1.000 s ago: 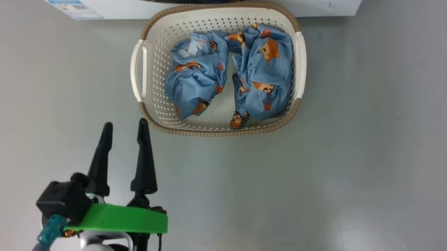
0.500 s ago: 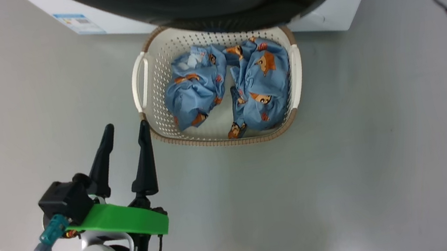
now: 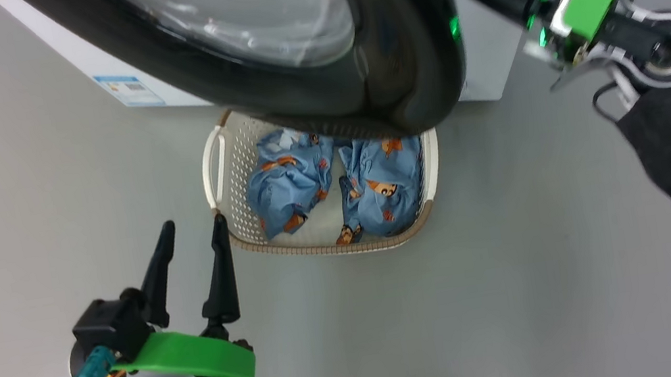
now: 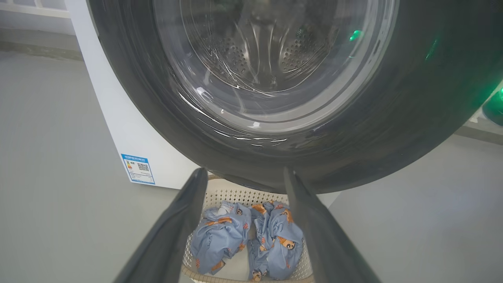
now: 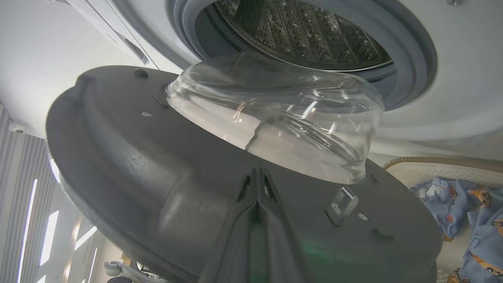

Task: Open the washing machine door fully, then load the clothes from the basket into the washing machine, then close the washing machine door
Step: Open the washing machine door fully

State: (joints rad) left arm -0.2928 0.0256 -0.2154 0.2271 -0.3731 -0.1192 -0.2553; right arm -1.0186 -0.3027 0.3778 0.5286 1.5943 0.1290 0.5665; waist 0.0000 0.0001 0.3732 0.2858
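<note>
Washing machine door (image 3: 406, 38): rigid, hinged, prob heavy; glossy rim slippery, glass fragile, so push the inner plastic face. It's part-open above basket (image 3: 331, 249) w/ clothes (image 3: 289, 189). Right gripper (image 5: 257, 175): fingers pinched together, holding nothing, tips against that face. Left gripper (image 3: 193, 226): spread wide, empty, near basket.
</note>
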